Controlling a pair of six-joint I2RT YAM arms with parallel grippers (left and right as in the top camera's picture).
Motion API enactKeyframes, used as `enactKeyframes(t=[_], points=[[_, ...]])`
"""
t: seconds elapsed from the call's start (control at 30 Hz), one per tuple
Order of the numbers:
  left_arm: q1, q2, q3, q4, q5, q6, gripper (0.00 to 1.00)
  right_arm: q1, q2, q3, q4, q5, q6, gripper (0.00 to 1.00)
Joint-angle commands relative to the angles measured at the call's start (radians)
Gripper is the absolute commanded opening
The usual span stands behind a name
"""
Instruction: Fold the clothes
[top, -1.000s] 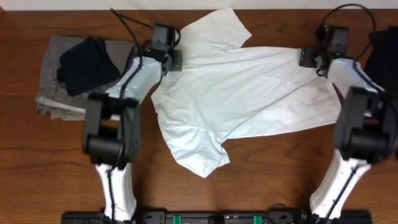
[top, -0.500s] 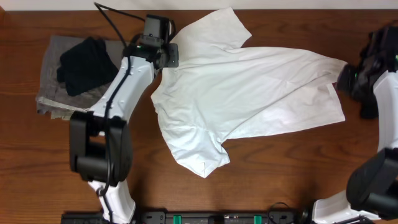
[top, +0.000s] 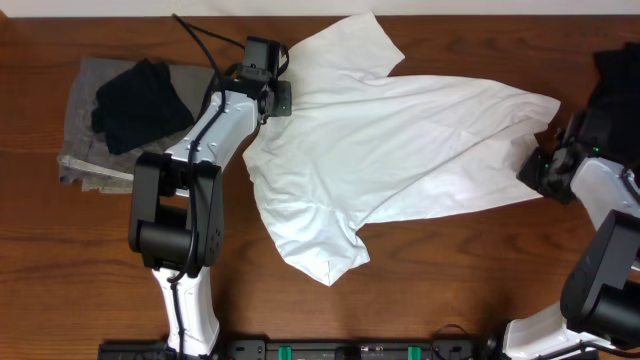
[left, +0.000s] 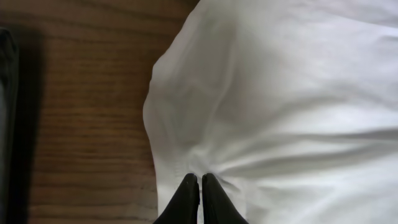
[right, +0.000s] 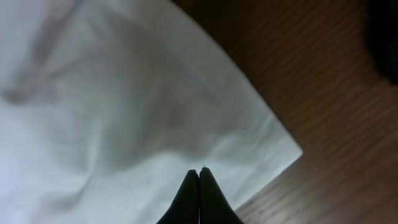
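Note:
The clothes (top: 400, 150) are one white T-shirt lying spread on the wooden table (top: 450, 280), with one sleeve pointing to the back and another to the front. My left gripper (top: 283, 97) is at the shirt's left edge below the back sleeve. In the left wrist view it (left: 200, 176) is shut on a pinch of white cloth (left: 280, 93), with creases running to the tips. My right gripper (top: 533, 165) is at the shirt's right edge. There it (right: 199, 169) is shut on the fabric (right: 124, 93), close to a hem corner (right: 292, 149).
A pile of grey cloth (top: 85, 150) with a dark garment (top: 140, 100) on top lies left of the left arm. Another dark item (top: 615, 90) sits at the table's right edge, behind the right arm. Bare wood runs along the front.
My right gripper moved from the shirt's back right corner out and down to the right edge, and went from open to shut. That corner now reaches further right. The left gripper keeps its hold.

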Motion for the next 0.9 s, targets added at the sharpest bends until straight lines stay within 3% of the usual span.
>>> enactKeyframes(t=[0.0, 0.17, 0.33, 0.6, 0.87], points=[[0.002, 0.008, -0.01, -0.002, -0.004, -0.008, 0.07, -0.012, 0.0, -0.045, 0.048, 0.046, -0.009, 0.01], [0.002, 0.008, -0.01, -0.002, -0.004, -0.008, 0.07, -0.013, 0.001, -0.13, 0.18, -0.002, -0.008, 0.01], [0.002, 0.008, -0.01, -0.003, -0.004, -0.008, 0.07, -0.014, 0.005, -0.168, 0.202, 0.007, 0.024, 0.01], [0.002, 0.008, -0.01, -0.015, -0.004, -0.008, 0.07, -0.133, 0.005, -0.174, -0.023, 0.266, 0.21, 0.01], [0.002, 0.008, -0.01, -0.022, -0.004, -0.008, 0.07, -0.296, 0.005, -0.174, -0.123, 0.216, 0.242, 0.01]])
